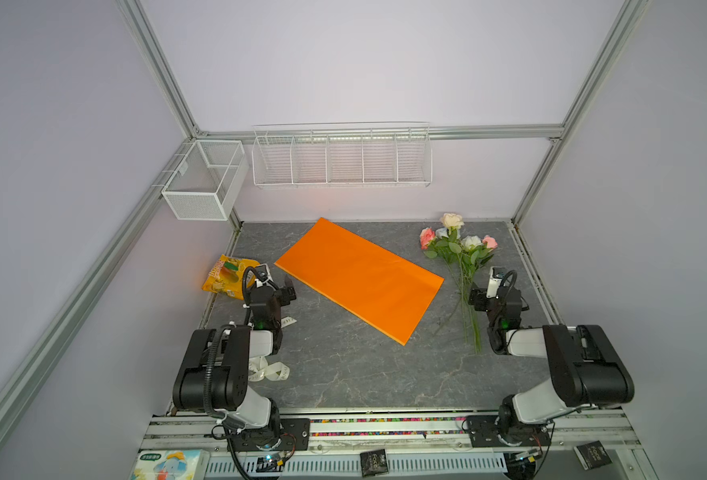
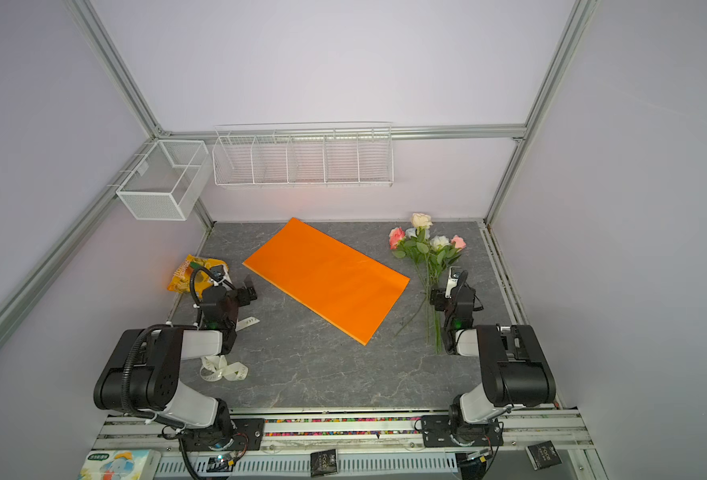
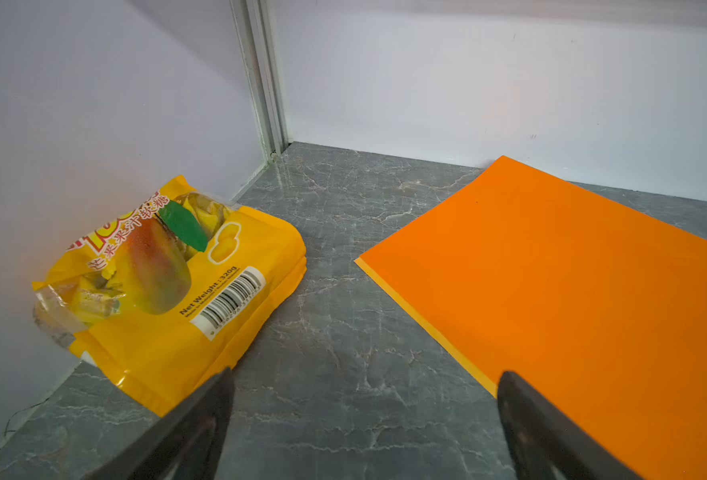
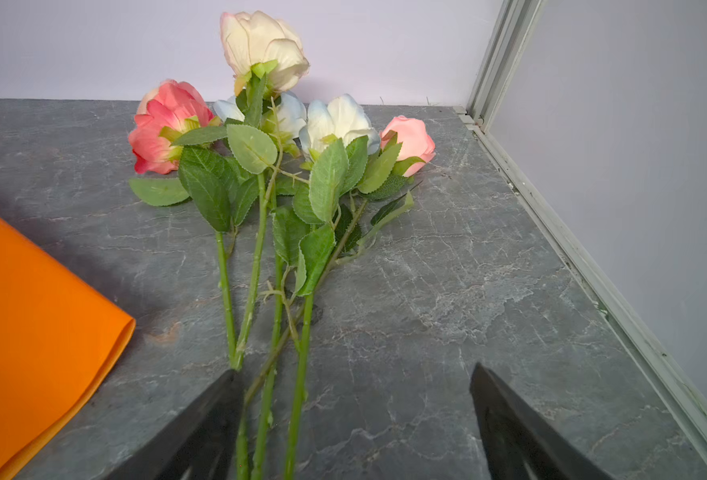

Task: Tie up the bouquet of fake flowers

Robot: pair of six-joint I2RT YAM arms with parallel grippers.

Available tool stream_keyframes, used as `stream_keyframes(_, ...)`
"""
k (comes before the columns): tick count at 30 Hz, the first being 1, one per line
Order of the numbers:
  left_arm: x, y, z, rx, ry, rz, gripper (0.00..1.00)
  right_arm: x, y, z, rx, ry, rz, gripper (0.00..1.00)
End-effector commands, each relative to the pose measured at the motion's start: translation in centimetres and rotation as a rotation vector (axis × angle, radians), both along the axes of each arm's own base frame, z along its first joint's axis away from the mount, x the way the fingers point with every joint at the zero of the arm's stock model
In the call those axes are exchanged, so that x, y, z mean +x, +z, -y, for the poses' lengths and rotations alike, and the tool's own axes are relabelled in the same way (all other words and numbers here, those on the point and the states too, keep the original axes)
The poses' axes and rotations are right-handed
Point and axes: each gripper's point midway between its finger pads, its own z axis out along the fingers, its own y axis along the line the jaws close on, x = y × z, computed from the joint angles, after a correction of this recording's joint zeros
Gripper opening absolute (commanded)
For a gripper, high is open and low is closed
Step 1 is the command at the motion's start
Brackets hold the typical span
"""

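There's the bouquet of fake flowers (image 4: pixel 327 178), lying flat and untied on the right of the grey table (image 1: pixel 343 374), blooms toward the back wall. The right gripper (image 4: pixel 352 370) hangs over the stems, jaws spread wide, gripping nothing. The orange paper (image 1: pixel 360 278) sits mid-table. The left gripper (image 3: pixel 364 374), equally wide and empty, hovers between the paper and a yellow snack bag (image 3: pixel 169 291).

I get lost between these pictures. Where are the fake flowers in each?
In a top view: the bouquet of fake flowers lies on the table's right side, blooms toward the back wall.
In a top view: same spot.
Left wrist view: not in it.
Right wrist view: fills the middle.
Shared landmark: the orange paper, visible in all four.
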Motion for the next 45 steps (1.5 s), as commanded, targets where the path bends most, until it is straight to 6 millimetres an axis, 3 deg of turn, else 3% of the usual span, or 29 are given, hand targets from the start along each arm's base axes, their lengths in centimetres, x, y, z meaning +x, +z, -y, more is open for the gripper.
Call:
stream_keyframes(1, -0.2, -0.2, -0.2, 0.012, 0.007, 0.001, 0.99, 0.1, 0.6, 0.0, -0.011, 0.000, 0.023, 0.89)
stream_keyframes(21, -0.2, -0.2, -0.1, 0.013, 0.005, 0.000, 0.99, 0.1, 0.5, 0.1, -0.005, 0.001, 0.021, 0.89)
stream_keyframes(39, -0.7, 0.0, 1.1, 0.054, -0.032, 0.023, 0.99, 0.3, 0.9, -0.6, -0.014, 0.036, 0.017, 0.89)
stream_keyframes(43, -1.6, 2.5, -0.3, 0.033, 0.052, 0.051, 0.99, 1.1, 2.8, -0.3, 0.018, 0.002, -0.113, 0.89)
stream_keyframes(45, -1.9, 4.4, -0.9, 0.005, 0.099, 0.026, 0.99, 1.3, 4.2, -1.3, 0.110, 0.021, -0.184, 0.89)
